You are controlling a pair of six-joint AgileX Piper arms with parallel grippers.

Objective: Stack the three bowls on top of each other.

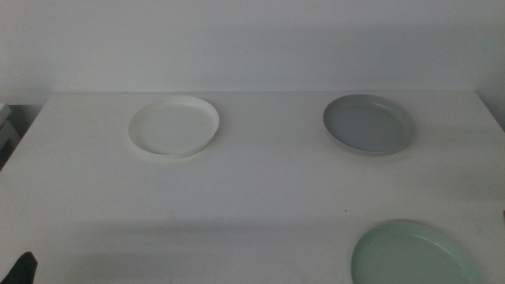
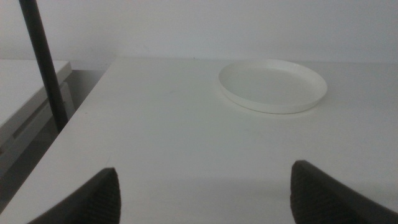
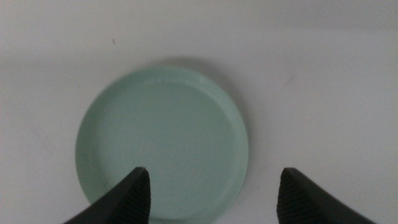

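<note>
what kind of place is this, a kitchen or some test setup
Probably a robot test bench, not a kitchen: a bare white table against a blank wall holds only a white bowl, a grey bowl and a mint green bowl, all empty, with the left gripper and right gripper open over it.

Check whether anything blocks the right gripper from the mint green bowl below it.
Nothing visible does. The right gripper, jaws open, hangs directly over the mint green bowl, with only bare table around it.

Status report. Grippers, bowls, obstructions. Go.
Left gripper open, empty, at near left table edge, facing white bowl. Right gripper open above mint bowl. Grey bowl far right. All three apart, unstacked. Nothing between them.
</note>
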